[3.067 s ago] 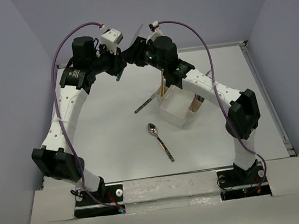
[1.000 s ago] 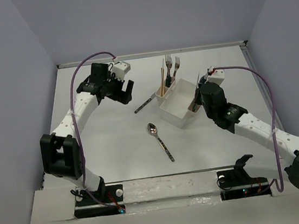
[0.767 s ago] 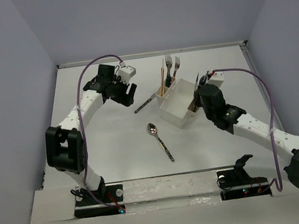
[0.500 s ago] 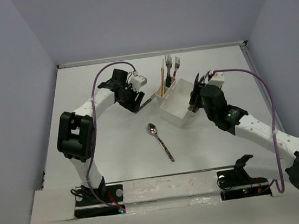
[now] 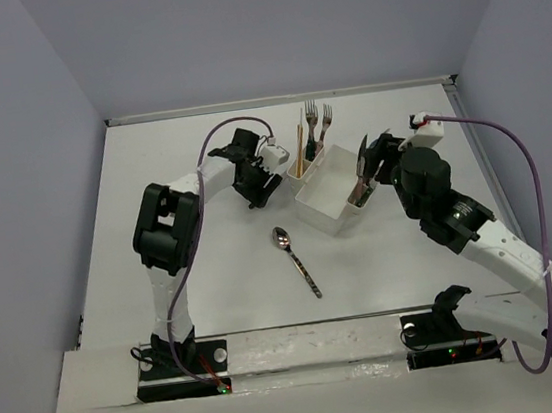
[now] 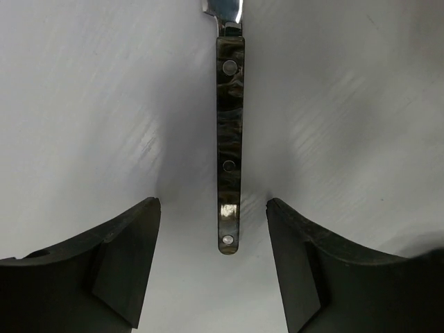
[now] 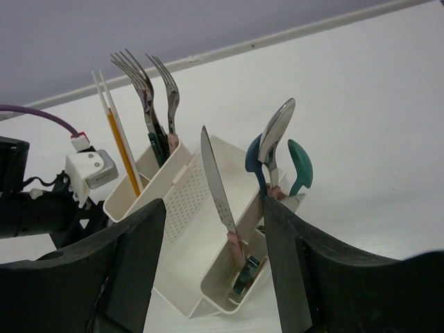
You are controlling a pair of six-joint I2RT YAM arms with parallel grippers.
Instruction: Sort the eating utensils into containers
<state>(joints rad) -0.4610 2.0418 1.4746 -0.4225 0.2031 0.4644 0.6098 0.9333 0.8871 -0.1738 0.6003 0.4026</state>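
In the left wrist view, a dark-handled knife (image 6: 229,139) is seen flat on the table (image 6: 83,104) at centre frame, straddled untouched by the spread left gripper (image 6: 211,208). The right gripper (image 7: 211,205) is held open before the white caddy (image 7: 184,208), where forks (image 7: 149,83), chopsticks (image 7: 114,132) and spoons (image 7: 277,132) stand.
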